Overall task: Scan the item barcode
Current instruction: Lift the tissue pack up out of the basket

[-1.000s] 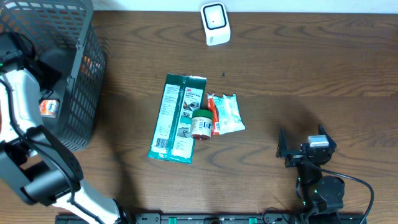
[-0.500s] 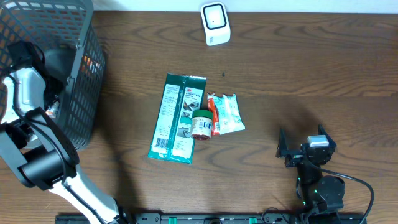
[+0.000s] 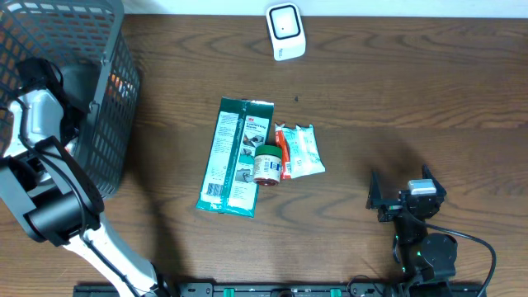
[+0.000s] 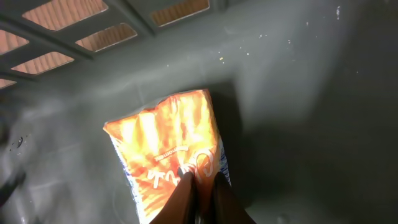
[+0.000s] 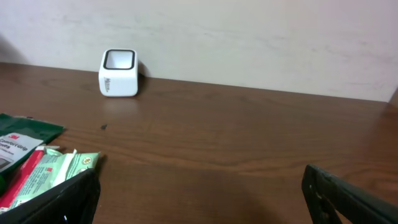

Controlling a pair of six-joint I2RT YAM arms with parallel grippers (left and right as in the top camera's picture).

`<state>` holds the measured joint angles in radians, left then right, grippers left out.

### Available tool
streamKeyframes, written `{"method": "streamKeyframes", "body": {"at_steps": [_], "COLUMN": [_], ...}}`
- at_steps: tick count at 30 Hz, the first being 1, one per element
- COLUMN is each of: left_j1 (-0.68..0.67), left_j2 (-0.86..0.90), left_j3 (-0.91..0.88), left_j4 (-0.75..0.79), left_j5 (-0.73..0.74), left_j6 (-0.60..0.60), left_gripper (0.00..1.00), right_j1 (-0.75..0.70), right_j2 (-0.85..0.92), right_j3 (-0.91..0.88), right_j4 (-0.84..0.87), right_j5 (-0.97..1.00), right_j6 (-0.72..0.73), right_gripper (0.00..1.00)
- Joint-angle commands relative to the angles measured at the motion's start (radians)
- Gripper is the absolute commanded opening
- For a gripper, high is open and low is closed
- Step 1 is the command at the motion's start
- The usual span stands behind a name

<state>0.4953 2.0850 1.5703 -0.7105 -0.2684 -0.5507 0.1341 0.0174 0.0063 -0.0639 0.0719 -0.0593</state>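
**Overhead view.** The left arm (image 3: 33, 124) reaches down into the wire basket (image 3: 107, 124) at the table's left end. Its gripper and the item it works on are hidden by the arm and mesh. The barcode scanner (image 3: 285, 31) stands at the far edge, well to the right of the basket. The right gripper (image 3: 396, 200) rests near the front edge with its jaws spread and nothing between them, well apart from the basket.

**Left wrist view.** The left gripper (image 4: 200, 182) is shut above the orange snack packet (image 4: 165, 140), which lies flat on the basket's floor. The jaws are over its near lower-right part. The packet's long axis runs away from the jaws, up the frame and tilted slightly left.

**Right wrist view.** The scanner (image 5: 118, 73) faces this arm across bare table.

**Judgement.** The left arm does not hold the item, so the next move is probably to open the jaws again.
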Motion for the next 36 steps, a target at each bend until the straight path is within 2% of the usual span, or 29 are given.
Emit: {"method": "streamKeyframes", "body": {"at_steps": [1,6,14,16,17,19,21,36], "left_j1": [0.005,0.005,0.005,0.005,0.005,0.005,0.005,0.027], "left_j2": [-0.048,-0.231,-0.514,-0.557,-0.565,-0.564,-0.545,-0.172], "left_j3": [0.002,0.006,0.006,0.005,0.005,0.003,-0.003,-0.011], "left_j4": [-0.032,-0.056,-0.065,-0.071,-0.073,-0.074,-0.074,-0.060], "left_j5": [0.013,0.019,0.113,0.115,0.115,0.115,0.115,0.091], "left_j6": [-0.015,-0.078,-0.079,-0.079,-0.079,-0.079,-0.079,-0.072], "left_gripper": [0.07,0.07,0.08,0.16,0.26,0.51,0.61,0.64], "right_j1": [0.004,0.004,0.004,0.004,0.004,0.004,0.004,0.004], "right_j2": [-0.004,-0.004,-0.004,-0.004,-0.004,-0.004,-0.004,-0.004], "right_j3": [-0.001,-0.001,-0.001,-0.001,-0.001,-0.001,-0.001,-0.001], "right_j4": [-0.004,-0.004,-0.004,-0.004,-0.004,-0.004,-0.004,-0.004], "right_j5": [0.005,0.005,0.005,0.005,0.005,0.005,0.005,0.005], "right_j6": [-0.002,-0.002,-0.002,-0.002,-0.002,-0.002,-0.002,-0.002], "right_gripper": [0.99,0.99,0.99,0.99,0.99,0.99,0.99,0.99]}}
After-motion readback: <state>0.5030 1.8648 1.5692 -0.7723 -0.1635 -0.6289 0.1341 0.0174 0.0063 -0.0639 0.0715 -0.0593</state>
